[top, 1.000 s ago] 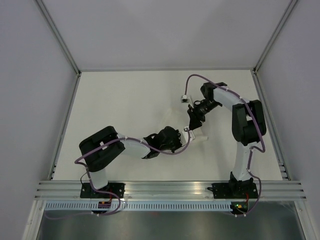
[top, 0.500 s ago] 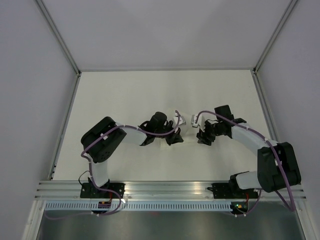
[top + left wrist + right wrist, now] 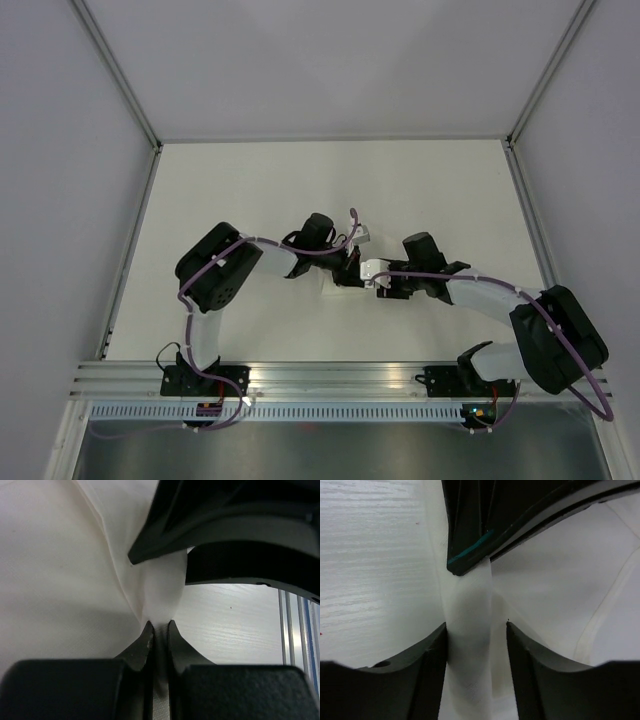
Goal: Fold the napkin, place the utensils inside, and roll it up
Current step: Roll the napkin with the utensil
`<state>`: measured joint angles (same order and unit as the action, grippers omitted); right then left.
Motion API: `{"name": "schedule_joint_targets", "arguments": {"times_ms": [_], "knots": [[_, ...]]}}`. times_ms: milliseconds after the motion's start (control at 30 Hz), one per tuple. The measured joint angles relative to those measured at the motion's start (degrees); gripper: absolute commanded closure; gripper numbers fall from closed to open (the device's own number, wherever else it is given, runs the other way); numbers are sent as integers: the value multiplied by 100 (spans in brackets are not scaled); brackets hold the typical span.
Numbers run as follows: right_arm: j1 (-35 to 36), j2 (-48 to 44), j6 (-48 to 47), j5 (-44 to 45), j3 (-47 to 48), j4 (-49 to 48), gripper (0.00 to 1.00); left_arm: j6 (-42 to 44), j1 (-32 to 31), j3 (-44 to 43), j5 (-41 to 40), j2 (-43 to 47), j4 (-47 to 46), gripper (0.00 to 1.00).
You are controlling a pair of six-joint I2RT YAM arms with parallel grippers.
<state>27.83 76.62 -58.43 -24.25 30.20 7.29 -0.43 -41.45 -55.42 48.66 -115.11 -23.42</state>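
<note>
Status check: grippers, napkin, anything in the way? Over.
Left gripper jaws pinched on a napkin fold. Right gripper jaws straddle a cloth ridge, clamp unclear. Utensils not visible. Grippers crowd each other.

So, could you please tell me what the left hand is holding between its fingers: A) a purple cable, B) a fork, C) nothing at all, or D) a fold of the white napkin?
D: the left wrist view shows the left hand pinched shut on a thin fold of the napkin.
</note>
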Motion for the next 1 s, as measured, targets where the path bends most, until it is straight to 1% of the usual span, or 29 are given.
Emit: {"name": "schedule_joint_targets", "arguments": {"times_ms": [67,100,167,200,233,300,333,467,500,633,800,833,933,1000], "knots": [[24,72,-33,33,0,-59,64,-11,9,-37,70,-26,46,98],[48,87,-55,42,0,-55,73,-20,26,-57,98,-42,68,98],[70,111,-125,59,24,-33,78,-26,52,-74,120,-48,103,94],[76,144,-151,61,70,15,83,-28,57,-76,118,-44,107,92],[79,188,-177,63,133,105,84,-28,59,-72,103,-33,109,85],[90,348,-210,55,358,369,87,-28,59,-28,0,42,122,78],[90,485,-216,26,527,546,87,-26,57,17,-107,116,166,72],[98,1130,-225,-125,1338,1353,91,-26,46,273,-697,507,387,67],[92,1270,-258,-188,1528,1552,91,-33,46,345,-894,638,452,64],[87,1792,-382,-457,2149,2079,94,-247,118,577,-1714,1054,675,59],[85,2483,-564,-890,2957,2721,94,-535,175,844,-2892,1460,793,57],[87,2693,-590,-1058,3202,2966,95,-542,177,920,-3230,1556,785,54],[87,3056,-579,-1375,3606,3526,96,-533,175,1161,-3993,1742,728,53],[-7,3318,-382,-1532,3886,3928,96,-535,186,1351,-4380,1989,605,53]]}}
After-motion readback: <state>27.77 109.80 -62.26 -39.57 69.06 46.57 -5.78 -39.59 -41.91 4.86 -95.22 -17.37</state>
